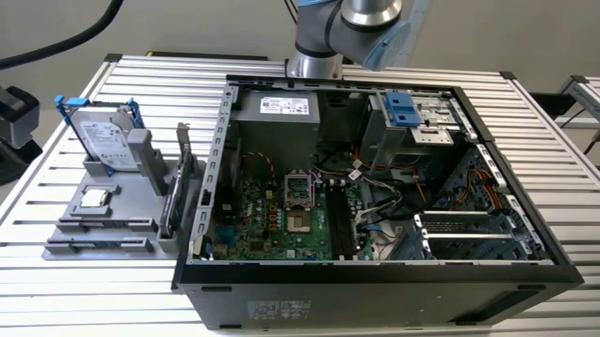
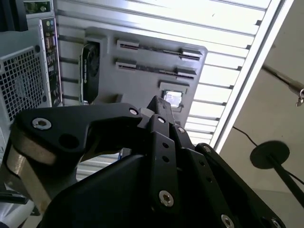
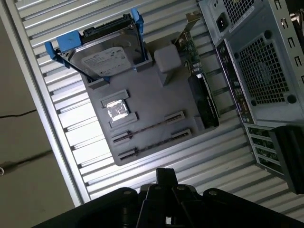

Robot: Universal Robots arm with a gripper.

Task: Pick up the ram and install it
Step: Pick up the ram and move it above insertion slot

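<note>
One gripper above the parts tray, empty; ram apparently in a tray slot.

Gripper [image 3: 165, 175] fingers are pressed together with nothing between them; in both wrist views it hangs above the gray tray [image 3: 156, 97]. The tray sits on the slatted table [image 1: 140, 70], just beside the open computer case [image 1: 375, 295], on the exterior view's left. Ram [image 3: 149, 127]: in the first wrist view, a thin dark edge between the end clips of one long slot at the tray's near end. Its chips cannot be made out, so the identity is uncertain. Same tray: hard drive [image 3: 104, 54] with blue rails at the far end, upright green card [image 3: 190, 47] on the side next to the case, small square chip [image 3: 117, 109] mid-tray. Arm [image 1: 338, 28] stands at the table's far edge.
</note>
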